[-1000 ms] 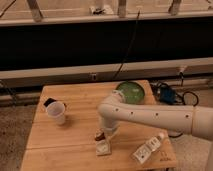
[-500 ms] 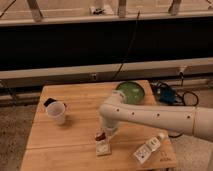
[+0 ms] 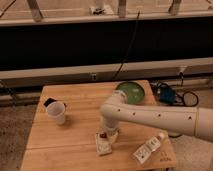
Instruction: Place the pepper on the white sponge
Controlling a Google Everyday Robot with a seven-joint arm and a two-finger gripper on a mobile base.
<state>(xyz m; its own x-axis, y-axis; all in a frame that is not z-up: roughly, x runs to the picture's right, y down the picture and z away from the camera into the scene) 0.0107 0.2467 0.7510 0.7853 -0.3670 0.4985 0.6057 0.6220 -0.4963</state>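
Single camera view only, no second view to overlap. Looks from high on the near side, tilted down, facing the table's far edge and the dark wall behind. Mid distance: whole top in view. Gripper sits by the near edge, centre-right; arm enters from right.

Matt pale wooden table
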